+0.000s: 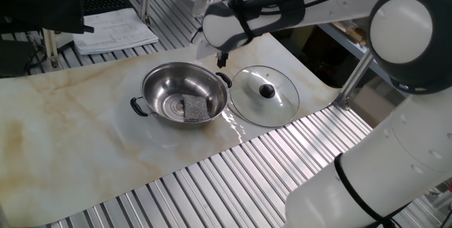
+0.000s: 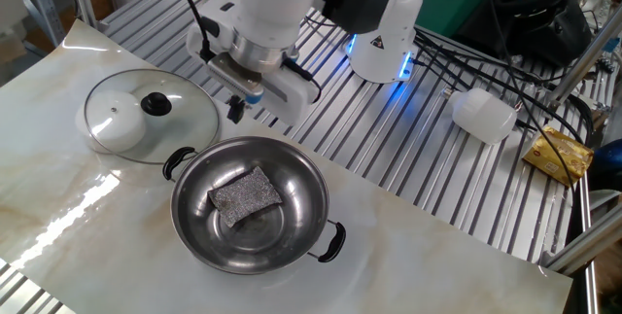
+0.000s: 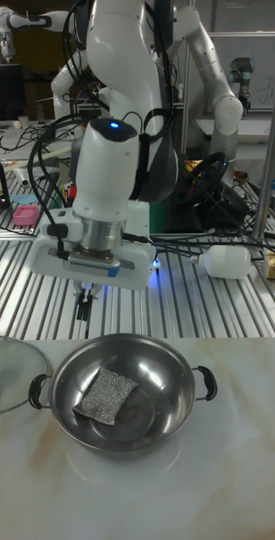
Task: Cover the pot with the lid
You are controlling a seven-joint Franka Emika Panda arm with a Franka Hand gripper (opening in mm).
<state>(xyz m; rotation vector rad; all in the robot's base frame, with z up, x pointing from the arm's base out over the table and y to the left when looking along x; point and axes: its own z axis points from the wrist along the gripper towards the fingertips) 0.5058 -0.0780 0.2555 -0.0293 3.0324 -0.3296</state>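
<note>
The shiny steel pot (image 1: 164, 88) with two black handles stands mid-mat, with a grey scouring pad (image 1: 193, 108) lying inside. The clear glass lid (image 1: 280, 105) with its black knob (image 1: 266, 91) rests flat on the mat beside the pot, almost touching it. My gripper (image 1: 222, 60) hangs above the mat's far edge, behind the gap between pot and lid, fingers together and holding nothing. In the other fixed view the gripper (image 2: 234, 110) sits just right of the lid (image 2: 115, 120) and behind the pot (image 2: 296, 219). The tall view shows the gripper (image 3: 84, 305) behind the pot (image 3: 161, 395), with the lid (image 3: 2, 380) cut off at left.
A white cylindrical object (image 2: 483, 115) and a yellow packet (image 2: 559, 154) lie on the slatted metal table at right. The robot base (image 2: 384, 47) with a blue light and cables stands behind. Papers (image 1: 116, 30) lie at the far corner, and a metal post (image 1: 357, 73) is near the lid.
</note>
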